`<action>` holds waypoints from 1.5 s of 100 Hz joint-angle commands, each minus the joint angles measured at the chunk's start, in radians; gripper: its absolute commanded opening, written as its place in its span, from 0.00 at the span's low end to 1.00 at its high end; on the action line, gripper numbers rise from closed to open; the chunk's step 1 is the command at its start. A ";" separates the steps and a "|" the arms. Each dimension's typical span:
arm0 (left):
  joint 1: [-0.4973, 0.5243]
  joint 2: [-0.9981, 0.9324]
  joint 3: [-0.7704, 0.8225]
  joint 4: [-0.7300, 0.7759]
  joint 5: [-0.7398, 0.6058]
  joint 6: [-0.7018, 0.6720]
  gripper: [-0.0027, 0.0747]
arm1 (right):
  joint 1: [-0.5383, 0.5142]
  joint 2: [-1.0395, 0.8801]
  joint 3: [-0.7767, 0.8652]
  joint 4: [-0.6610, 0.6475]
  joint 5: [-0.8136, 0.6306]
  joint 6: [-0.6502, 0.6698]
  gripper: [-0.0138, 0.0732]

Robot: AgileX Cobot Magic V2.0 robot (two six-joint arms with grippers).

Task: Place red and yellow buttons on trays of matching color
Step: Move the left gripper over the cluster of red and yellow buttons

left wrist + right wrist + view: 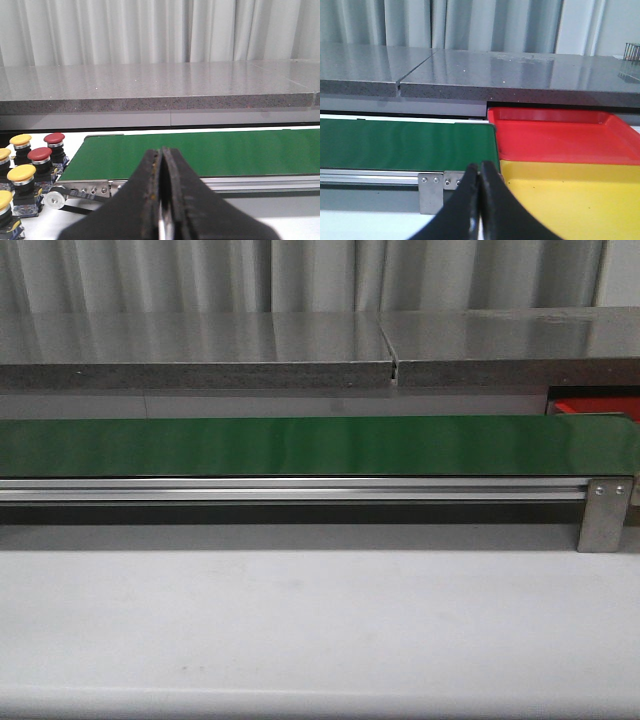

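Observation:
In the left wrist view, two red buttons (54, 138) and several yellow buttons (21, 173) stand upright on dark bases in a cluster beside the end of the green belt (210, 152). My left gripper (162, 152) is shut and empty. In the right wrist view, an empty red tray (560, 137) lies just past the belt's other end. An empty yellow tray (580, 200) lies directly in front of the red one. My right gripper (480, 167) is shut on nothing, next to the yellow tray's corner. The front view shows only a corner of the red tray (590, 408).
The long green belt (300, 445) runs across the table on an aluminium rail with a metal bracket (606, 515) at its right end. A grey stone ledge (200, 350) runs behind it, with curtains beyond. White tabletop (300, 630) lies in front.

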 commanded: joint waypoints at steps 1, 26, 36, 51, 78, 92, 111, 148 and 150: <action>-0.003 -0.034 0.028 0.000 -0.079 -0.007 0.01 | -0.004 -0.018 -0.022 -0.010 -0.078 -0.001 0.02; -0.003 -0.034 0.028 0.000 -0.079 -0.007 0.01 | -0.004 -0.018 -0.022 -0.010 -0.078 -0.001 0.02; -0.003 -0.034 0.028 0.000 -0.079 -0.007 0.01 | -0.004 -0.018 -0.022 -0.010 -0.078 -0.001 0.02; -0.003 -0.034 0.028 0.000 -0.079 -0.007 0.01 | -0.004 -0.018 -0.022 -0.010 -0.078 -0.001 0.02; -0.003 -0.034 0.028 0.000 -0.064 -0.007 0.01 | -0.004 -0.018 -0.022 -0.010 -0.078 -0.001 0.02; -0.003 -0.029 0.002 -0.016 -0.035 -0.007 0.01 | -0.004 -0.018 -0.022 -0.010 -0.078 -0.001 0.02; -0.003 0.084 -0.120 -0.016 0.104 -0.007 0.01 | -0.004 -0.018 -0.022 -0.010 -0.078 -0.001 0.02; -0.005 0.506 -0.419 -0.009 0.146 -0.007 0.01 | -0.004 -0.018 -0.022 -0.010 -0.078 -0.001 0.02; -0.005 0.528 -0.431 -0.007 0.146 -0.007 0.01 | -0.004 -0.018 -0.022 -0.010 -0.078 -0.001 0.02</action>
